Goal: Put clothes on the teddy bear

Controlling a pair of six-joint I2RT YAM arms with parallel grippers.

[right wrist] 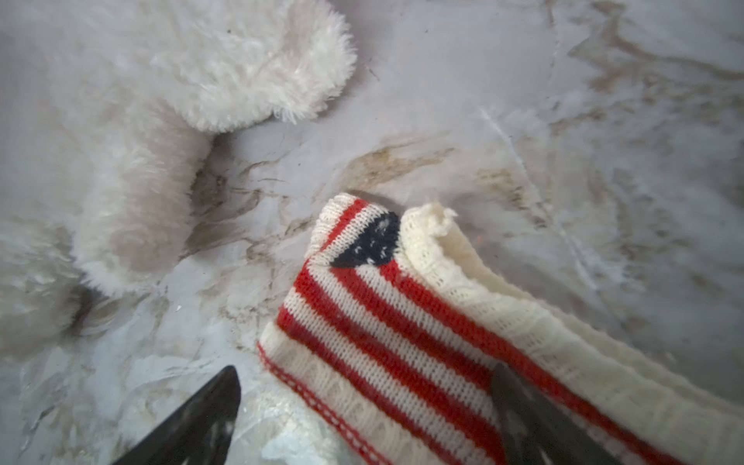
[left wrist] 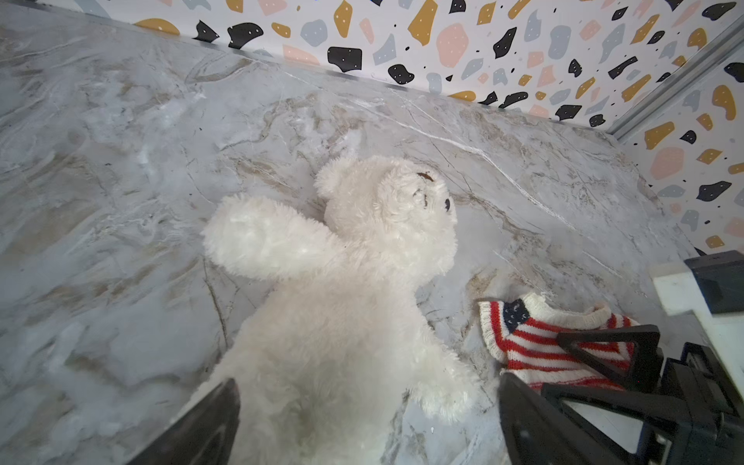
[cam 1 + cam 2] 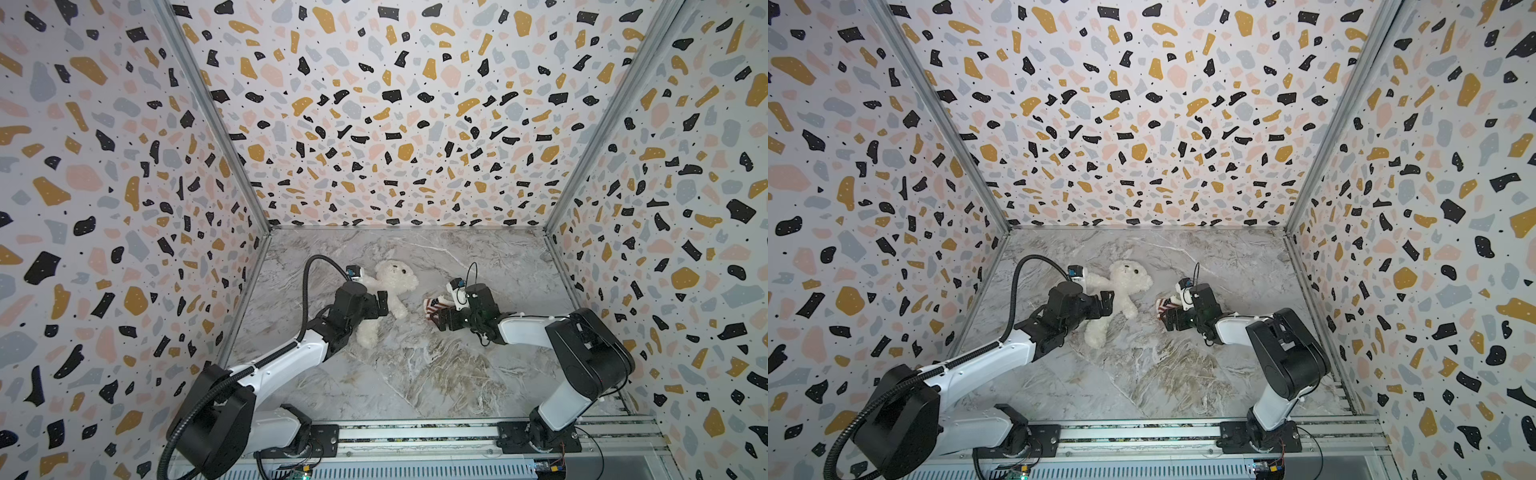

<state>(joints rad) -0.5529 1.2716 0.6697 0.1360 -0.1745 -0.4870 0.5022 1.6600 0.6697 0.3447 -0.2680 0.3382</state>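
We see the teddy bear (image 3: 388, 291) (image 3: 1121, 295) lying on its back on the marble desk (image 3: 415, 374), left of the middle in both top views, with its head toward the back wall and its limbs spread. The left claw (image 3: 380, 305) (image 3: 1106, 303) hangs over its body, released. In the left wrist view its fingers (image 2: 201, 426) stand wide on either side of the white torso (image 2: 342, 302); we cannot tell whether they touch the fur.

Just beside the bear's arm, with a strip of bare desk between, lies a small knitted sweater (image 3: 434, 305) (image 3: 1165, 305) (image 2: 531, 342). It is cream with red stripes and a navy patch flecked with white, a flag design. The right claw (image 3: 440, 318) (image 3: 1169, 318) (image 1: 364, 367) is over it and also released. In the right wrist view, one finger (image 1: 523, 414) is over the stripes (image 1: 402, 322) and the other over bare marble. We cannot tell whether it touches the knit.
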